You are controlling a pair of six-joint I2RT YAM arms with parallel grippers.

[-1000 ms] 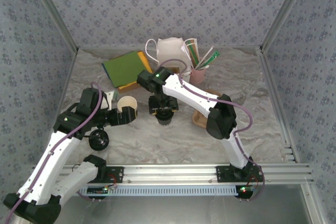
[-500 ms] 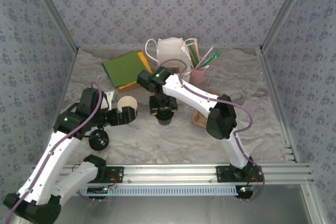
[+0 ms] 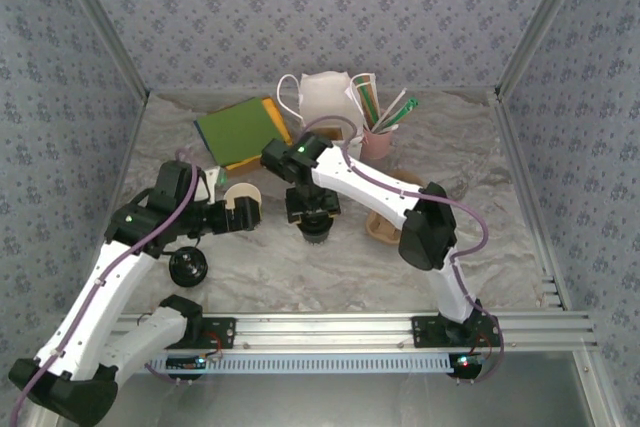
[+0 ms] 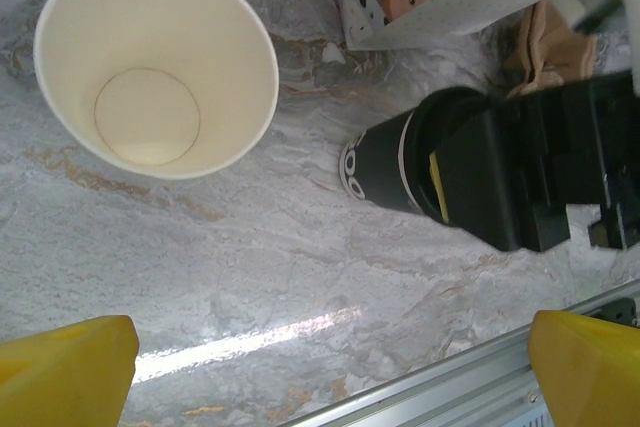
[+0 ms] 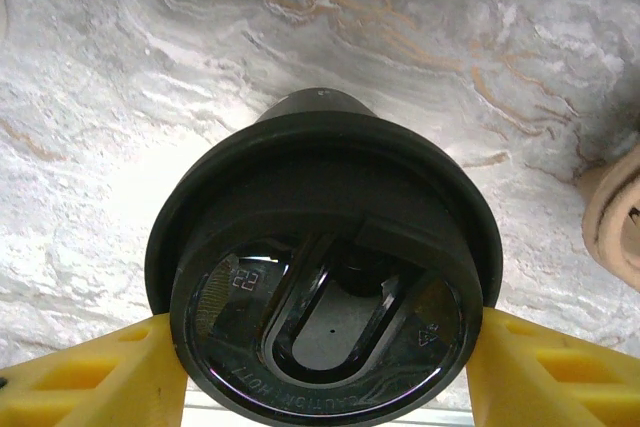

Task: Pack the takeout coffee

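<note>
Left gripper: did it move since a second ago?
Yes. The left gripper has slid a little up the top view, away from the loose black lid and closer to the open paper cup.

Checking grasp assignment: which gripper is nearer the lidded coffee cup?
Right. The right gripper is directly above the takeout coffee, fingers against both sides of its lid. The left gripper hangs open off to the side, by the empty lidless cup.
</note>
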